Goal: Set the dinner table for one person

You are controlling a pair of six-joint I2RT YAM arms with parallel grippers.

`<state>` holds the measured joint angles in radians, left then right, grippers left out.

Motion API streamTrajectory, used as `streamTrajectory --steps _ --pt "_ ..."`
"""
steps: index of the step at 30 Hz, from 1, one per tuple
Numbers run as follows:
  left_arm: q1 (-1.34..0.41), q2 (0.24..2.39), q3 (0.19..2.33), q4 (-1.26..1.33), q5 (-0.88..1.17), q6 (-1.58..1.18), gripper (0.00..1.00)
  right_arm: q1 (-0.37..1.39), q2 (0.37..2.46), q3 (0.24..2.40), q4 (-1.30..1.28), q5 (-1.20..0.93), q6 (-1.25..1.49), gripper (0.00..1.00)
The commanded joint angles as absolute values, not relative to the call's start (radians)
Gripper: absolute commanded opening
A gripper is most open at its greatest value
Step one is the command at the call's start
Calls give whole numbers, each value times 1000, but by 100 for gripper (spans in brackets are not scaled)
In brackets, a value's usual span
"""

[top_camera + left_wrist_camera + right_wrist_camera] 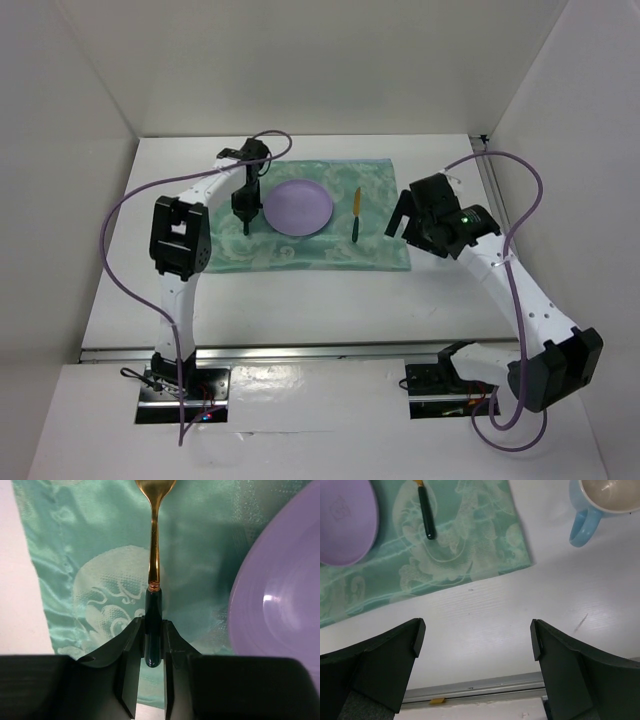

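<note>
My left gripper (153,626) is shut on the dark green handle of a gold utensil (154,545). Its gold head runs out of the left wrist view at the top. In the top view that gripper (244,222) is over the teal mat (300,255), just left of the purple plate (298,208). A second utensil (356,215), gold with a dark handle, lies on the mat right of the plate. My right gripper (477,632) is open and holds nothing, above the bare white dinner table (485,605) off the mat's right corner. It is also in the top view (400,220).
A light blue mug (600,502) stands on the table right of the mat (460,545); the top view does not show it. The table's metal front rail (480,687) runs below the right fingers. White walls enclose the table. Purple cables loop off both arms.
</note>
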<state>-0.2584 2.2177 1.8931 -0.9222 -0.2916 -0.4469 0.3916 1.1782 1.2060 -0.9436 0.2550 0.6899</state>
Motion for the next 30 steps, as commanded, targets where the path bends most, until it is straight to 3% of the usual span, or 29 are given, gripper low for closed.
streamTrajectory --steps 1,5,7,8,9,12,18,23,30 --pt "-259 2249 1887 -908 -249 -426 0 383 1195 1169 -894 281 701 100" --pt "-259 2258 1905 -931 -258 -437 1 341 1230 1180 -894 290 692 100" --pt "-259 2258 1905 -942 -276 -451 19 301 1239 1189 -885 290 681 100" --pt "-259 2249 1905 -942 -291 -451 39 285 1249 1199 -885 290 681 100" --pt "-259 2249 1895 -942 -291 -465 51 267 1249 1209 -885 290 666 100" --pt "-259 2205 1894 -951 -291 -474 80 187 1298 1262 -864 255 622 100" --pt "-294 2068 1960 -973 -301 -456 85 -21 1500 1469 -911 181 546 100" --pt "-313 1970 1962 -1006 -273 -483 85 -124 1549 1470 -859 181 537 100" --pt "-345 1798 1858 -969 -204 -497 85 -219 1572 1387 -802 192 514 88"
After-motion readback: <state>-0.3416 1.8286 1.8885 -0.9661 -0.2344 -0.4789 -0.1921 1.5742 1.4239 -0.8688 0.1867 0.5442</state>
